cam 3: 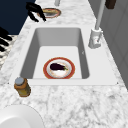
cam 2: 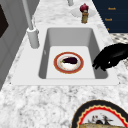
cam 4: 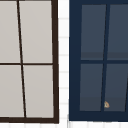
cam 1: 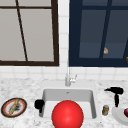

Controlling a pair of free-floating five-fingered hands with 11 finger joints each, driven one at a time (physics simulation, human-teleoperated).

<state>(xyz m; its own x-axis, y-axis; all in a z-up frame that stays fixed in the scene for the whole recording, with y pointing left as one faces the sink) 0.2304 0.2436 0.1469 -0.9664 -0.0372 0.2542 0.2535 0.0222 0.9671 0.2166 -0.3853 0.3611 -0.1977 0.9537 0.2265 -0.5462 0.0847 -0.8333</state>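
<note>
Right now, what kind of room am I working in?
Most likely a kitchen: a white sink with a faucet set in a marble counter, a plate with an eggplant in the basin, tiled wall behind.

From the front, a big red ball blocks the sink floor, and its lower part runs off the bottom edge. At the right edge, just below the right hand and its fingers, a white plate is cut off, and so is the dark red thing on it. In the left side view the left hand runs out past the right edge, and a patterned plate below its fingers is cropped at the bottom.
</note>
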